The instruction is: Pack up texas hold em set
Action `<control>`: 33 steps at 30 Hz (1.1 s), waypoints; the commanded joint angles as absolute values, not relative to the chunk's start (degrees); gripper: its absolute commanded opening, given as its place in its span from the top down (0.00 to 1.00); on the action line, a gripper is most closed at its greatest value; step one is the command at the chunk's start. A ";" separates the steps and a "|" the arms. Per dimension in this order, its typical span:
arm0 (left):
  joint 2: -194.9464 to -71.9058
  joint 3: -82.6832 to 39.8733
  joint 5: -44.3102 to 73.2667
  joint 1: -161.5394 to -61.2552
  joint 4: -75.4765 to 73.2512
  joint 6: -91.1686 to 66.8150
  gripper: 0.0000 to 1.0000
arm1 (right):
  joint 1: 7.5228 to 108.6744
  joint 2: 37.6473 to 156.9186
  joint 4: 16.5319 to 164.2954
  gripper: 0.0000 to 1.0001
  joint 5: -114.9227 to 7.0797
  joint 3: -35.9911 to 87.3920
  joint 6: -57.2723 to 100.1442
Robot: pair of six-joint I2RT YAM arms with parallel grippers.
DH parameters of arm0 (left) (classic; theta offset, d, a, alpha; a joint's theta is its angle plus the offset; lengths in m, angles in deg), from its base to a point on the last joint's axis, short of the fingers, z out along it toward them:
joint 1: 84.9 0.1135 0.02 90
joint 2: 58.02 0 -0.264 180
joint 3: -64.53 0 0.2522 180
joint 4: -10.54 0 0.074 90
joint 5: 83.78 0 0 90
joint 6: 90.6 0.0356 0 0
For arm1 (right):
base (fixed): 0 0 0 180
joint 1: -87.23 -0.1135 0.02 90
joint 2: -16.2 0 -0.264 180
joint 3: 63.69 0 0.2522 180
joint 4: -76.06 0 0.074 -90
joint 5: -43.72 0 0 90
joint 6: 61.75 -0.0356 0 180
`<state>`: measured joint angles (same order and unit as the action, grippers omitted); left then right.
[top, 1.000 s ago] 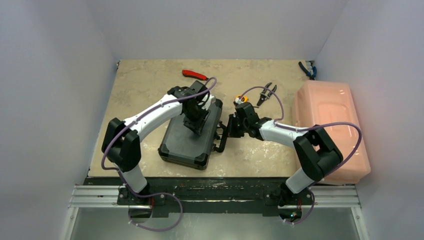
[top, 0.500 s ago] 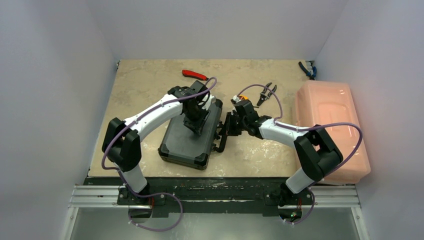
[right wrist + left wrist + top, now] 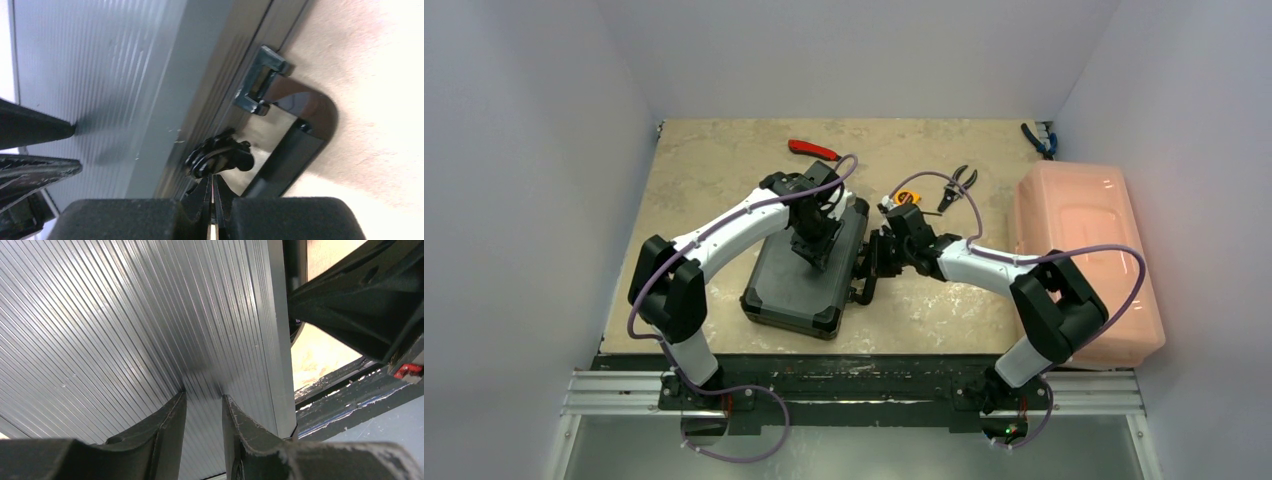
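Observation:
The black hard briefcase (image 3: 796, 285) lies closed on the table, its handle (image 3: 865, 288) facing right. My left gripper (image 3: 817, 255) points down on the ribbed lid (image 3: 125, 315), its fingertips (image 3: 176, 402) a narrow gap apart with nothing between them. My right gripper (image 3: 872, 262) is shut, its tips at the black latch (image 3: 220, 156) on the case's handle side, just beside the handle (image 3: 300, 142). The left gripper's fingers (image 3: 30, 131) show on the lid in the right wrist view. Cards, discs and dice are out of view.
A large pink bin (image 3: 1084, 250) stands at the right edge. Black pliers (image 3: 956, 186) lie behind my right arm. A red-handled tool (image 3: 812, 150) lies at the back, and blue-handled pliers (image 3: 1039, 140) lie in the far right corner.
My right gripper has moved a little left, closer against the case's handle side. My left arm and the case have not moved.

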<state>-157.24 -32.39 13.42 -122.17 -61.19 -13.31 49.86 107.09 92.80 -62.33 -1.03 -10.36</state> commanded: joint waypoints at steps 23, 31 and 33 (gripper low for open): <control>-158.65 -32.81 12.63 -122.57 -63.48 -12.05 0.71 | 48.23 105.60 95.45 0.94 -58.86 4.17 -8.45; -158.87 -32.82 12.37 -122.58 -63.51 -11.96 0.71 | 48.22 105.66 93.81 0.95 -58.60 0.99 -9.69; -158.99 -32.82 12.37 -122.53 -63.54 -11.94 0.72 | 48.24 105.85 93.77 0.96 -58.38 0.96 -9.79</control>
